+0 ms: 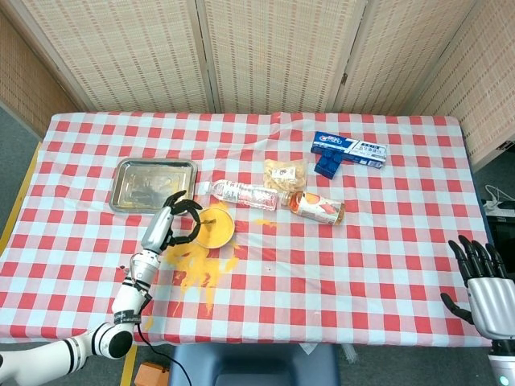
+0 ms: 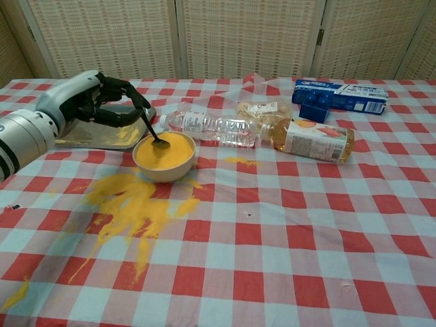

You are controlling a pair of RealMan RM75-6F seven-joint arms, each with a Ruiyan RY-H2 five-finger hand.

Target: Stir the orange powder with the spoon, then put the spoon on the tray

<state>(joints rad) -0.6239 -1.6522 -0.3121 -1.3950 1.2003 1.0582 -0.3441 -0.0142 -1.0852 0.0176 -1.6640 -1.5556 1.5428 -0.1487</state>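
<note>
I pinch the dark slim spoon (image 2: pixel 152 131) in my left hand (image 2: pixel 95 102), tilted so its tip reaches the orange powder (image 2: pixel 165 151) inside the cream bowl (image 2: pixel 165 168); right hand (image 1: pixel 483 281) idles, fingers spread.

A folding screen of woven rattan panels (image 1: pixel 265 52) in pale wooden frames closes off the far side of the table (image 1: pixel 386 265), which wears a red-and-white checked cloth, while grey floor (image 1: pixel 16 141) shows at its left under even light.
</note>
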